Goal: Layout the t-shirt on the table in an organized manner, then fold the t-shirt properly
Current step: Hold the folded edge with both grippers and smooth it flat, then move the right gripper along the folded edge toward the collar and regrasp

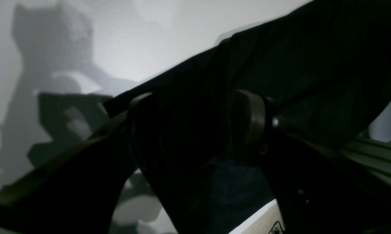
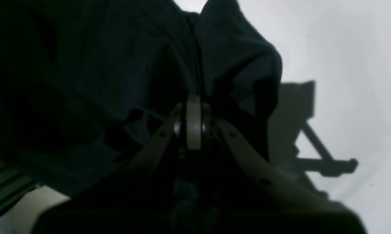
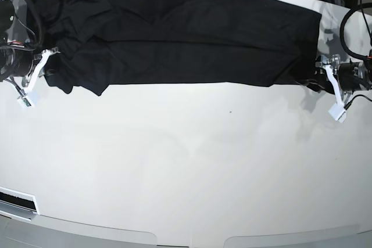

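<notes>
Because the left wrist view is dark, little is certain there: the left claw (image 1: 195,126) has its two fingers set wide apart with black t-shirt (image 1: 312,65) cloth lying between and over them, not pinched, above the pale desk (image 1: 117,42); if it moves off like this, the fabric would probably slip free and that end stay put. In the right wrist view, the right claw (image 2: 193,113) has its fingers pressed together on nothing, above a bunched fold of the t-shirt (image 2: 117,65), which lies beneath them; pulling from such a thick bundle could drag extra layers and deepen the wrinkles. In the base view, the t-shirt (image 3: 192,39) lies as a long band across the far side of the desk (image 3: 186,172), smooth toward the left claw (image 3: 329,78) on the picture's right and crumpled near the right claw (image 3: 39,65) on its left. Neither end is gripped, and a tug on only one may skew the whole garment.
</notes>
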`<state>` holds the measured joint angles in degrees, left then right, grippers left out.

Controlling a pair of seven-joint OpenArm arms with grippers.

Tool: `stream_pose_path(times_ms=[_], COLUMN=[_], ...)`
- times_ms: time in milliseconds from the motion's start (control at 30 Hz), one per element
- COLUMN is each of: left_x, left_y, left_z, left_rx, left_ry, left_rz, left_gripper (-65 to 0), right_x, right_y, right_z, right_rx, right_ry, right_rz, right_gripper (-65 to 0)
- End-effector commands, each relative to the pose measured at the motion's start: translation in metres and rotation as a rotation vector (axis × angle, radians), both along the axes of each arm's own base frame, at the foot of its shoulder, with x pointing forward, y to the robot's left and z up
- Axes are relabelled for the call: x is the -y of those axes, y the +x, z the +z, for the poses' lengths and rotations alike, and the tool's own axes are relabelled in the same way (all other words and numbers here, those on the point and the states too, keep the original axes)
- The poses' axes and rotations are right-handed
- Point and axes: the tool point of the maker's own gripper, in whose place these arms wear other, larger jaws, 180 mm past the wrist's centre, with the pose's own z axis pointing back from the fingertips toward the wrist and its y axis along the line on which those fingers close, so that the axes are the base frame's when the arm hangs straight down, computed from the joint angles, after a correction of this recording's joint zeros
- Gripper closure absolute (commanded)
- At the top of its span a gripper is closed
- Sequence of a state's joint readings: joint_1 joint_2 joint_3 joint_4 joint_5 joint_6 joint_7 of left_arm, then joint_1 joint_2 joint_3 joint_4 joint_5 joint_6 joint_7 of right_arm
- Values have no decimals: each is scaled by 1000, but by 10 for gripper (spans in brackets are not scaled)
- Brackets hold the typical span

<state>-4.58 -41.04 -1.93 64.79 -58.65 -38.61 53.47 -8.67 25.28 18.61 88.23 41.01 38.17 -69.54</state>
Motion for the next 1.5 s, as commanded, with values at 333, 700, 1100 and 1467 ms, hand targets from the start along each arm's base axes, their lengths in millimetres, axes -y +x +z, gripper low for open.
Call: stream_pose_path(times_ms=[333,700,1100,1467], left_x=[-7,-3,-1,1], left_y=[12,12,10,19], left_z=[16,14,7,12], left_rx=[51,51,43,87], left_ry=[-3,-10,16,-5], left_rz=[7,6,-8,10], left_gripper=[-362,-362,-362,-362], right_x=[10,7,-24,-62], right_y=[3,3,-9,-71], right_z=[7,10,54,65], right_rx=[-11,12,85,40], right_ry=[-24,-25,207,314], right_rz=[-33,33,67,152], right_gripper=[-338,0,0,0])
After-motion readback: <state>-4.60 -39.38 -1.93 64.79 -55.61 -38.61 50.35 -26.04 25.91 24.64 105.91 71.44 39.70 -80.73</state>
